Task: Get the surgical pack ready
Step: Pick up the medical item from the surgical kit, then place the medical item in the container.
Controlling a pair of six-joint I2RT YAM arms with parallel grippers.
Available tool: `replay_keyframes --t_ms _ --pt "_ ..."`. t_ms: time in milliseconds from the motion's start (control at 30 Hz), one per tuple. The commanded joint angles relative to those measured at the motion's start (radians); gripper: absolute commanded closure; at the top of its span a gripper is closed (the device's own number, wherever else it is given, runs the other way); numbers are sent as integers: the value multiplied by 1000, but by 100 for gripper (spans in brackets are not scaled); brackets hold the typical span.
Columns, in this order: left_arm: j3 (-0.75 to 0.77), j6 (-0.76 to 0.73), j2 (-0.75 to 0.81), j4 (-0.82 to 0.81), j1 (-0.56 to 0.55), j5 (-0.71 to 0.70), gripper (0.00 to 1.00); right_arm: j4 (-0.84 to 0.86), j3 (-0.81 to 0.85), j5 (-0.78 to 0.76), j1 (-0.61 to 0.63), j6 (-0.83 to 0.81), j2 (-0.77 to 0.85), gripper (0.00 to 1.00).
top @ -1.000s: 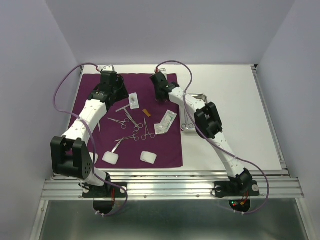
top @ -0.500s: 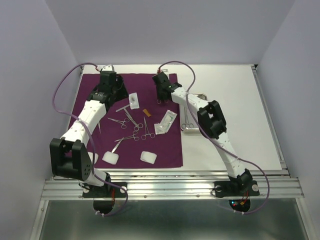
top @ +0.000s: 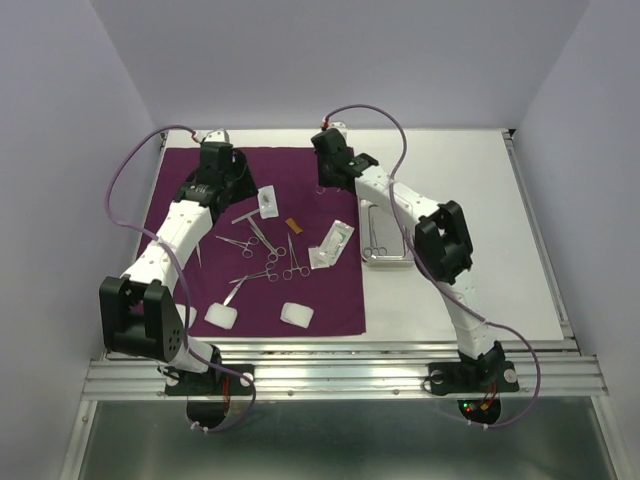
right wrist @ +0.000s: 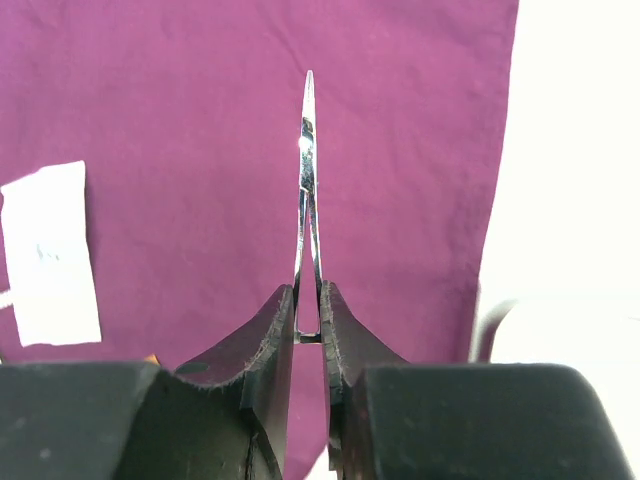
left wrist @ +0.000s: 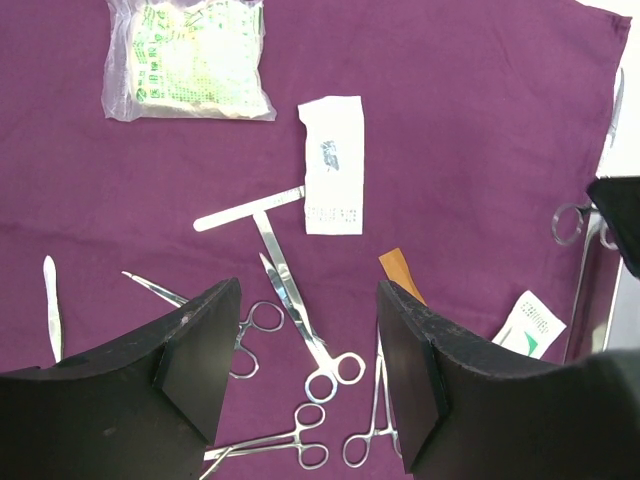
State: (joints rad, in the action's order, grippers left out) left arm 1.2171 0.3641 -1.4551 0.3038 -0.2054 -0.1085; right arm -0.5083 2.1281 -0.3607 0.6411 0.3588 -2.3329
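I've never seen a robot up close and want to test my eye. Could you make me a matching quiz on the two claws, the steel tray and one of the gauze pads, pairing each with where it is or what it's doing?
Things:
1. left claw
2. right claw
3. steel tray
4. gauze pad

Places or states:
A. on the white table, just beside the purple cloth
B. open, gripping nothing
C. on the purple cloth, by its near edge
D. shut on a thin steel instrument

Pairs: 1-B, 2-D, 3-A, 4-C
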Motion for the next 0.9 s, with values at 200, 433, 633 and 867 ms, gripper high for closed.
replay_keyframes --t_ms 200,433,633,867 --pt "-1 -14 50 -11 1 3 32 85 -259 -64 -8 5 276 87" --pt "2 -11 50 -9 3 4 32 109 -523 -122 -27 -6 466 87" --pt "5 -8 50 -8 3 7 32 123 -733 -159 -58 -9 589 87" --pt "4 -4 56 0 3 -5 32 160 -911 -106 -58 2 650 86"
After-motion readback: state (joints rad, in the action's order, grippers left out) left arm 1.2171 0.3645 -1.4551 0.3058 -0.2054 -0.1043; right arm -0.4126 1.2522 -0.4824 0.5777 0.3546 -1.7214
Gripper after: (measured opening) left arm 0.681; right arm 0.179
